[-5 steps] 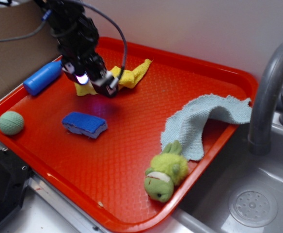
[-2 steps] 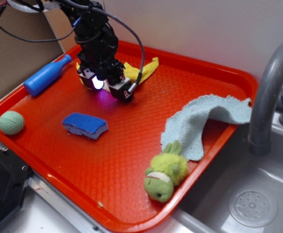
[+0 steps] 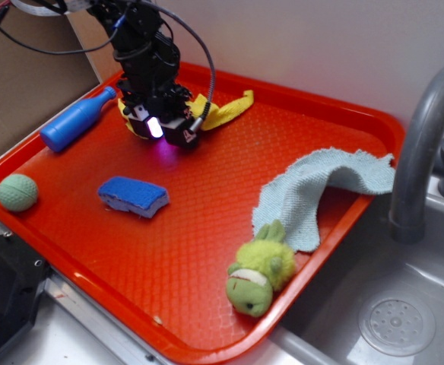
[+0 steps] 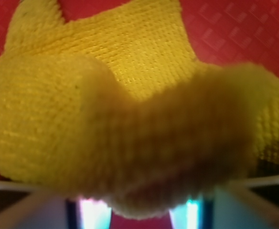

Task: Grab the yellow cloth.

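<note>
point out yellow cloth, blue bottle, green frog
yellow cloth point(image 3: 226, 110), exterior view, on the free end right of the arm.
blue bottle point(image 3: 74, 123), exterior view, mid-body.
green frog point(image 3: 261, 268), exterior view, on its head.

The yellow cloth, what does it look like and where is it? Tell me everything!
The yellow cloth is bright yellow, soft and knitted-looking, with a bumpy weave and pointed corners. It lies crumpled at the back of the red tray, one corner stretched out. The gripper sits right on it, covering part. In the wrist view it bunches up, filling nearly the whole picture.
</note>
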`<control>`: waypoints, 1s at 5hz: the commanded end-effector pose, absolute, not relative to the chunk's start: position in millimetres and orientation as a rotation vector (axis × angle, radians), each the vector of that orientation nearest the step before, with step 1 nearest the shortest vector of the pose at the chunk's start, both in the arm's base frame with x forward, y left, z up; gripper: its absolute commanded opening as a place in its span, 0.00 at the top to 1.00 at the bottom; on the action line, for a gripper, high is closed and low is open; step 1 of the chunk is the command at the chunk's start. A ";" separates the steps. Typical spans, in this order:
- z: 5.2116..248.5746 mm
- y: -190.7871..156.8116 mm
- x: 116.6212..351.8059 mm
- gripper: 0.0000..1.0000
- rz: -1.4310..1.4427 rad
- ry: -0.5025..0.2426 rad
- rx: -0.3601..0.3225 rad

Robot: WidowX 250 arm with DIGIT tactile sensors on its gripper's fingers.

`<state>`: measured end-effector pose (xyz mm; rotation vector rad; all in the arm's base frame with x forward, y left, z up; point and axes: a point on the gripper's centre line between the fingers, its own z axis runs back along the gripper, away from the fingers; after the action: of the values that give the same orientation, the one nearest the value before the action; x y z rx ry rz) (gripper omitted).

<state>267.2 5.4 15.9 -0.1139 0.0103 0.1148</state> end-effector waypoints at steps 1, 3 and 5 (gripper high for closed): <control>48.9 9.6 261.6 1.00 0.098 -0.050 -0.123; 148.3 -4.4 214.8 1.00 0.092 -0.187 -0.111; 231.0 -23.0 187.9 1.00 0.055 -0.155 -0.156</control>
<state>187.1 -21.3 221.1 -0.1509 -0.1196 0.0757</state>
